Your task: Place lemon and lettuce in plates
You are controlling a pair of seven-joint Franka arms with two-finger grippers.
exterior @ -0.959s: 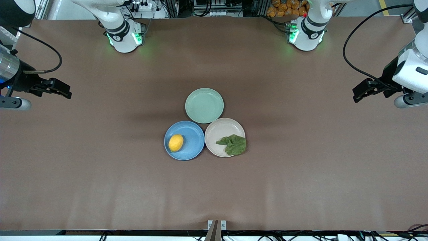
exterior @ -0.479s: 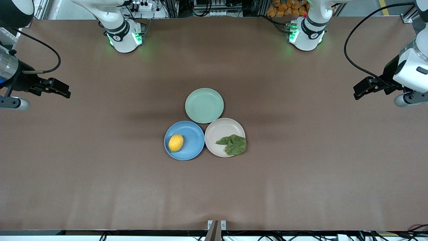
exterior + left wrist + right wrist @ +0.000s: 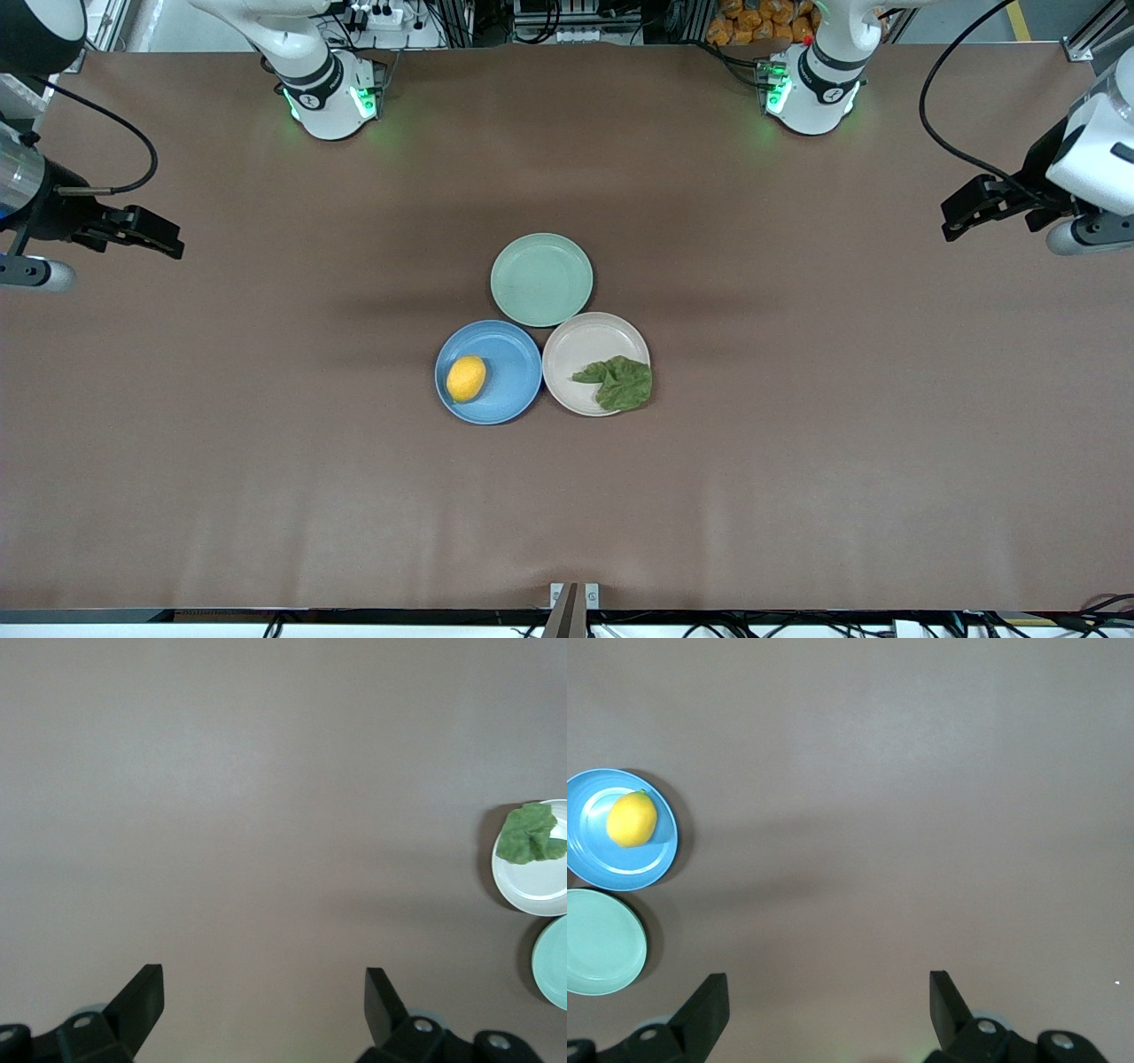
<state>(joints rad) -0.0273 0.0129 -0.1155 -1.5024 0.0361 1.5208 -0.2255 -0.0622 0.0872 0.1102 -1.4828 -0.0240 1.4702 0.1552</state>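
Yellow lemon [image 3: 466, 378] sits in blue plate [image 3: 514, 350], lettuce [image 3: 620, 382] in beige plate [image 3: 580, 346], frame centre; task looks complete, left pincer [image 3: 955, 214] and right pincer [image 3: 168, 237] apart, empty, over bare tabletop [image 3: 266, 487] at frame edges.

Your left wrist view cuts the round pale beige-pink plastic plate [image 3: 532, 895] and round mint-green plate [image 3: 554, 967] at its edge; the right wrist view clips the round blue plastic plate [image 3: 594, 873].
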